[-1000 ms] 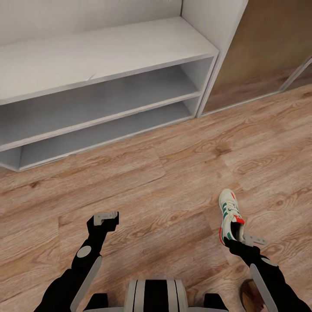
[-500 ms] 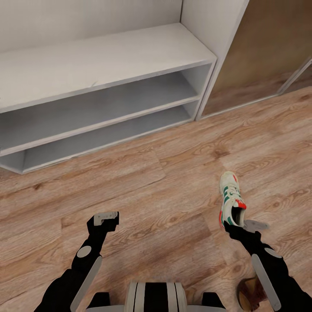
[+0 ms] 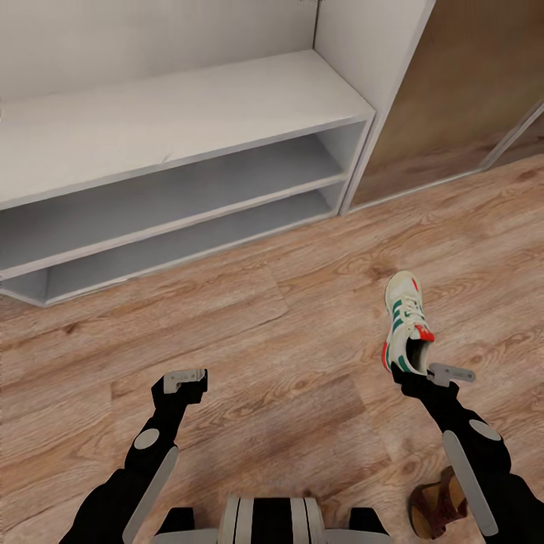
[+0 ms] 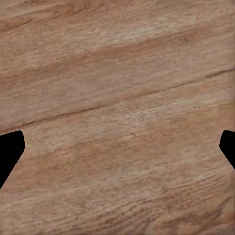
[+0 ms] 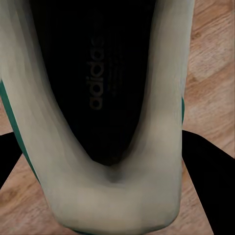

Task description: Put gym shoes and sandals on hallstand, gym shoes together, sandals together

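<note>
One cream-white gym shoe point(image 3: 404, 325) with green stripes and a red heel patch is held at its heel by my right gripper point(image 3: 423, 372), toe pointing toward the hallstand point(image 3: 174, 121). In the right wrist view the shoe's point(image 5: 112, 196) dark opening is close up, with black fingers point(image 5: 208, 186) on either side of the heel. My left gripper point(image 3: 183, 380) hangs open over the bare corridor floor point(image 3: 302, 302); its fingertips point(image 4: 10, 152) stand wide apart above the planks point(image 4: 117, 98). One brown sandal point(image 3: 438, 502) lies on the floor beside my right forearm. The other shoe and sandal are out of view.
The white hallstand spans the upper left, with a flat top and two open shelves point(image 3: 189, 189). A white upright panel point(image 3: 378, 68) and a brown wall panel point(image 3: 468, 83) stand to its right. Wood flooring lies between me and the rack.
My right gripper has carried the gym shoe forward, toward the rack. The view has tilted, so the rack sits lower in the picture and more of the sandal shows. The left arm has not moved.
</note>
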You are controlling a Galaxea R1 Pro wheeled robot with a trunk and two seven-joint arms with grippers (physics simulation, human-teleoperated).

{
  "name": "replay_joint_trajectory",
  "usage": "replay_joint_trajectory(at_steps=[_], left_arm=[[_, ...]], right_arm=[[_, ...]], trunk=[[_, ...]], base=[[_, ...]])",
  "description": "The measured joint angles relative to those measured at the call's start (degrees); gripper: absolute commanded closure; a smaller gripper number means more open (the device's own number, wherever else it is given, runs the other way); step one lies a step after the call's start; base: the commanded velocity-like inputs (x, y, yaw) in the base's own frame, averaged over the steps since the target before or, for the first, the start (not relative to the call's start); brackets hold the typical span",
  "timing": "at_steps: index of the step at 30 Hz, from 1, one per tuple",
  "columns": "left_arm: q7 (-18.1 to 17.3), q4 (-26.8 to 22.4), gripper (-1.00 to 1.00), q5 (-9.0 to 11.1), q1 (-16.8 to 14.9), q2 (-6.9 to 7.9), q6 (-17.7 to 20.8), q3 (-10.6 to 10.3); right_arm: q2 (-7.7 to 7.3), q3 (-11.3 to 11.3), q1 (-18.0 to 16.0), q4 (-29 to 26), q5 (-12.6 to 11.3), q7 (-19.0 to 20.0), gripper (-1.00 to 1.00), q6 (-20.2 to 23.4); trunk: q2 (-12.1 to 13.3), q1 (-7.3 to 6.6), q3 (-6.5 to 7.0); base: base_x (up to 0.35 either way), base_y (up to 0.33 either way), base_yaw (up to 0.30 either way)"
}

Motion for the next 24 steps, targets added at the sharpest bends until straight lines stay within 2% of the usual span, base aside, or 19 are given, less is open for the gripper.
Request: replay_joint_trajectory(at_steps=[24], left_arm=[[0.0, 0.0, -1.00, -0.3, 0.1, 0.00, 0.0, -0.2]], right_arm=[[0.23, 0.0, 0.0, 0.0, 0.0, -0.1, 1.00, 0.0]], trunk=[[9.6, -5.27, 4.31]], base=[[0.000, 0.000, 0.000]])
